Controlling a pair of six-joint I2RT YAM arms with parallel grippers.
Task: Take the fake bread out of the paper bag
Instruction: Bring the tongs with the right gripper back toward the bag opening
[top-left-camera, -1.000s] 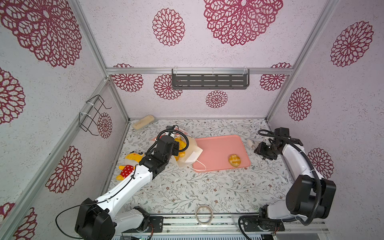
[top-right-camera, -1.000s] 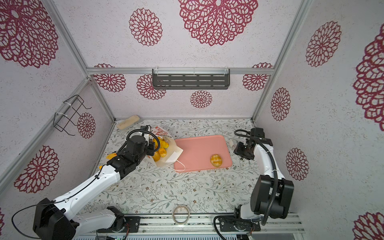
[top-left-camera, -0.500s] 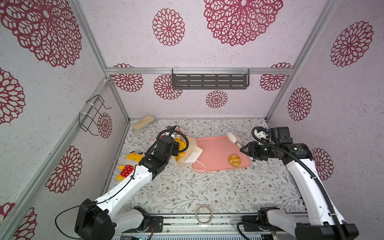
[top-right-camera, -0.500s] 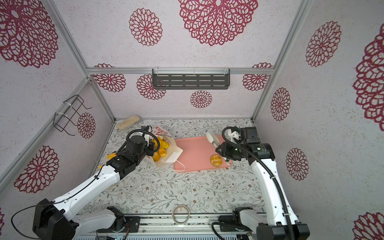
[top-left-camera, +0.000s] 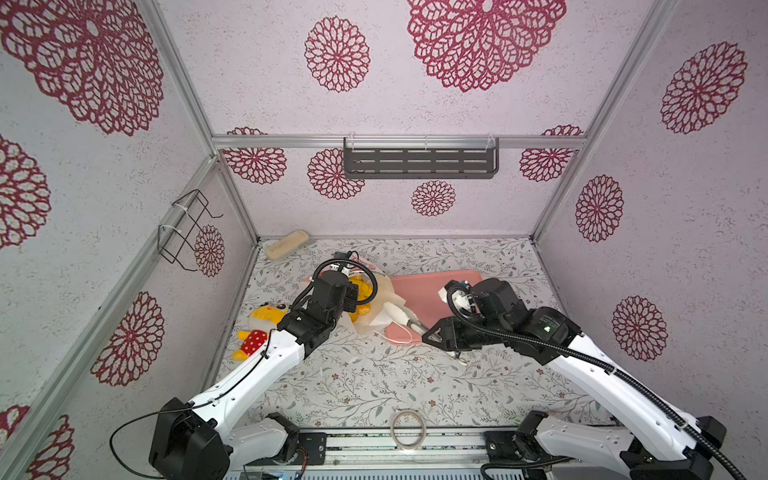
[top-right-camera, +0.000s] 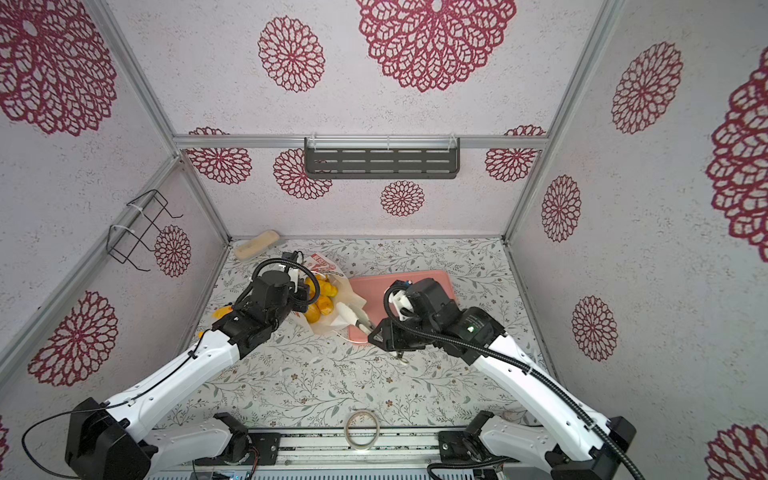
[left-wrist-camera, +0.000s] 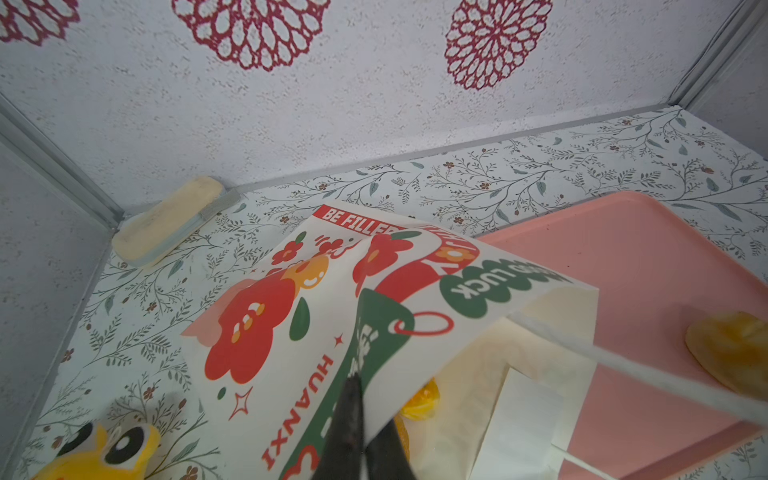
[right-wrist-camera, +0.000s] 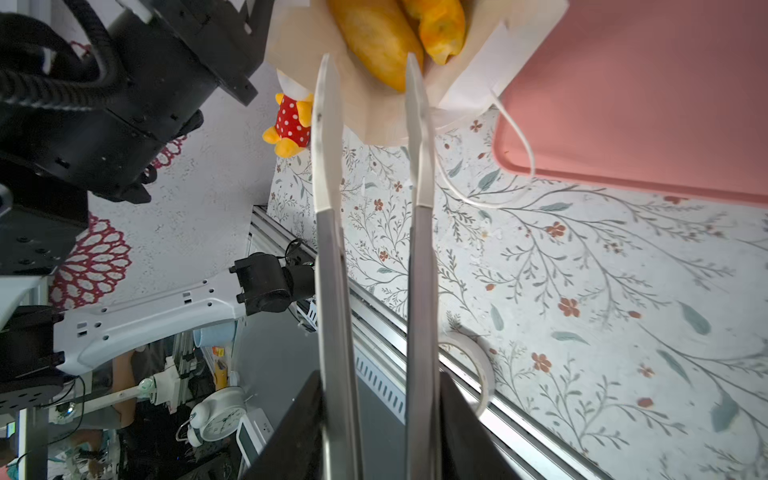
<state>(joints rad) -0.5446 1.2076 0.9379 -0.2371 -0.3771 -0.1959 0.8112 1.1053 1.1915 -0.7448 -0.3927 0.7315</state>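
Floral worktop (top-left-camera: 365, 374) carries the paper bag (left-wrist-camera: 291, 316) on its side, fake bread (right-wrist-camera: 374, 37) piled in its mouth, against a pink tray (right-wrist-camera: 644, 104). Clenched on the bag's upper edge, the left hand (left-wrist-camera: 356, 384) apparently holds the mouth open so the right hand (right-wrist-camera: 368, 62), fingers (right-wrist-camera: 328, 124) parted and empty, can reach a loaf.

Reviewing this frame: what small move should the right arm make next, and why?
Probably ease the right pincer forward and close on the nearest loaf: its jaws stand open at the mouth of the paper bag, which the left pincer holds pinched by the rim, and the loaf lies just at its tips.
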